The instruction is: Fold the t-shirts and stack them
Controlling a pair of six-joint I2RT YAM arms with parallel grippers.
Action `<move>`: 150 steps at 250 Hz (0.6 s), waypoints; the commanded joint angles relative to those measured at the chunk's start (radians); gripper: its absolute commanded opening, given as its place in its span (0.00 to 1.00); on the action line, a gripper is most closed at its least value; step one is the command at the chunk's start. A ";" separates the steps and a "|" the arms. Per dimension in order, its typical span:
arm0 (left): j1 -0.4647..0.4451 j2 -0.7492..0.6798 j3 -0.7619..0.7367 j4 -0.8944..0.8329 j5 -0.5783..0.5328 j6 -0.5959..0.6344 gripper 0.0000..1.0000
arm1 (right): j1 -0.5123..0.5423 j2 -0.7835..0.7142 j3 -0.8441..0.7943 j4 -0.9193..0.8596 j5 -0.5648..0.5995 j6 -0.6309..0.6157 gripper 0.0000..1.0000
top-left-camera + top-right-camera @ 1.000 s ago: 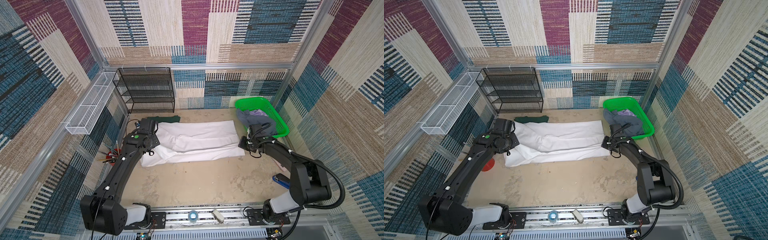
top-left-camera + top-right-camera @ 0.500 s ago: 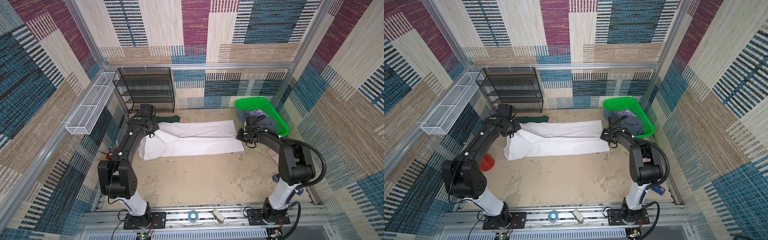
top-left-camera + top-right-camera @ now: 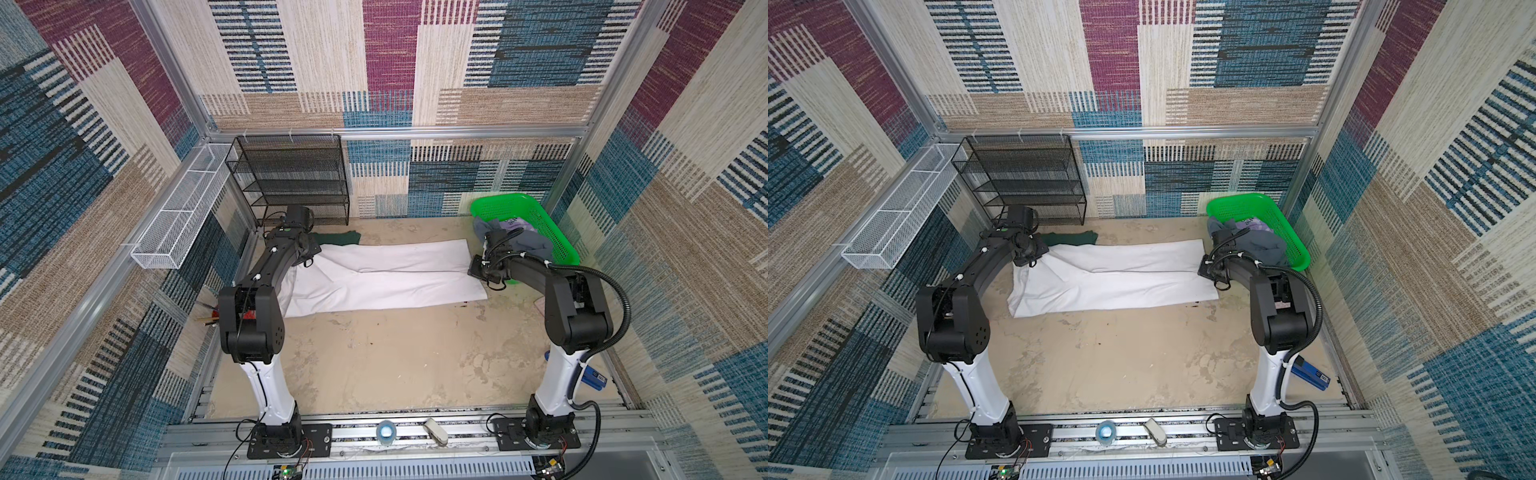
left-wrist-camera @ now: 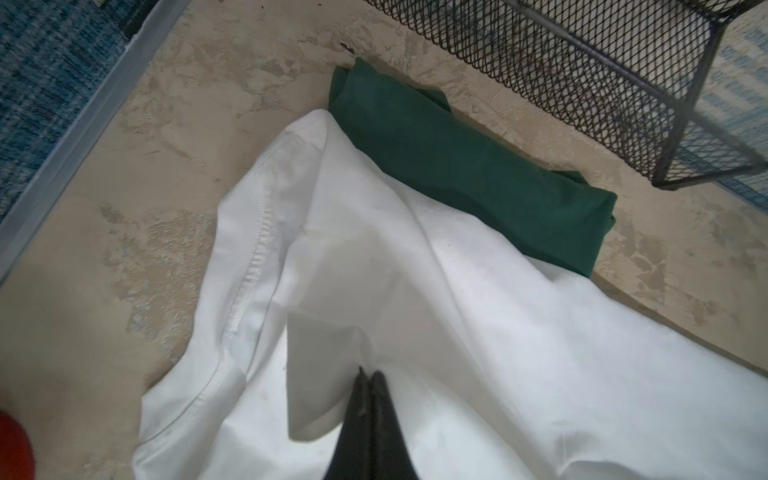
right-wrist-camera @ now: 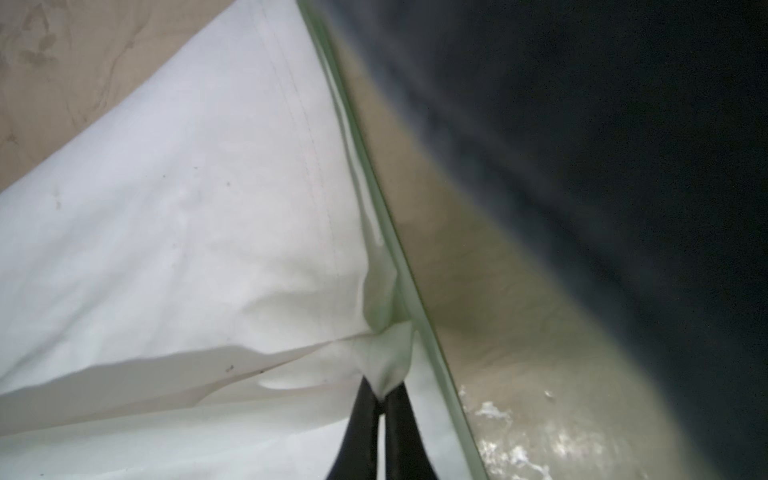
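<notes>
Reaching low toward the table's (image 3: pixel 374 365) far edge, both arms are bending at the elbow. L gripper (image 4: pixel 369 376) is pinching tight on the white t-shirt (image 3: pixel 386 276) near its collar; R gripper (image 5: pixel 380 388) is clamping its hem corner. Shirt is lying across the far half, btwn dark green t-shirt (image 3: pixel 337 238) far-left and grey t-shirt (image 3: pixel 536 245) in the green basket (image 3: pixel 519 203), far-right corner. Near half is giving open room.

One white t-shirt (image 3: pixel 386 276), one dark green t-shirt (image 3: pixel 337 238), apparently one grey t-shirt (image 3: pixel 535 245); one basket (image 3: pixel 555 235), one rack (image 3: pixel 291 178).
</notes>
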 commanded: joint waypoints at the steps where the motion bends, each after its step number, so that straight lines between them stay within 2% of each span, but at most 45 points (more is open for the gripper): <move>1: 0.001 0.034 0.034 0.088 0.031 -0.030 0.01 | 0.000 -0.002 0.001 0.036 0.023 -0.006 0.15; 41: 0.001 0.025 0.033 0.147 0.026 -0.030 0.29 | 0.003 -0.078 -0.039 0.083 -0.016 -0.040 0.45; 68: 0.000 -0.012 0.004 0.156 0.056 -0.015 0.40 | 0.021 -0.140 -0.078 0.103 -0.063 -0.059 0.54; 87: -0.008 -0.062 -0.066 0.166 0.103 -0.020 0.43 | 0.054 -0.168 -0.101 0.099 -0.074 -0.067 0.57; 150: -0.077 -0.159 -0.316 0.187 0.242 -0.109 0.43 | 0.108 -0.170 -0.207 0.161 -0.152 -0.042 0.56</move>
